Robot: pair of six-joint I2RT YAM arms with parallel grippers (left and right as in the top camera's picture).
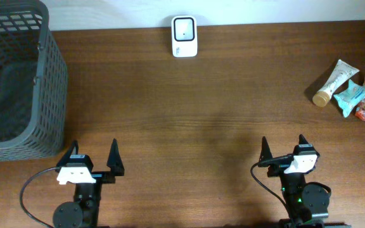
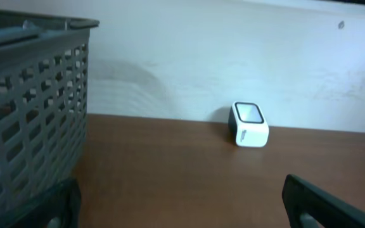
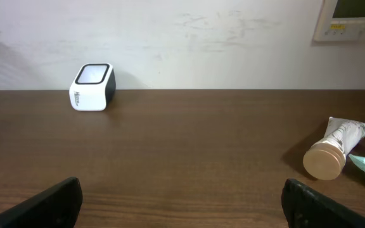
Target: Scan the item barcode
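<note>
Currently no lettering can be read. The white scanner [image 1: 184,36] carries a small grey mark on its side, too small to make out. The wall panel [image 3: 352,19] bears a yellow label, equally illegible.

The table [image 1: 189,114] is dark brown wood with visible grain. It stands against a pale, scuffed wall [image 3: 220,44].

The scanner is a rounded block with a pale window on top. It stands at the far edge of the table, near the wall.

The items lie at the right edge:
- a white tube [image 1: 334,82] with a tan cap
- crinkled packets [image 1: 355,98] in teal and red, just beside the tube

A grey plastic lattice basket [image 1: 18,82] occupies the far left corner.

The left gripper [image 1: 94,149] and right gripper [image 1: 282,142] sit at the near edge. Both have their fingers spread wide and hold nothing.
</note>
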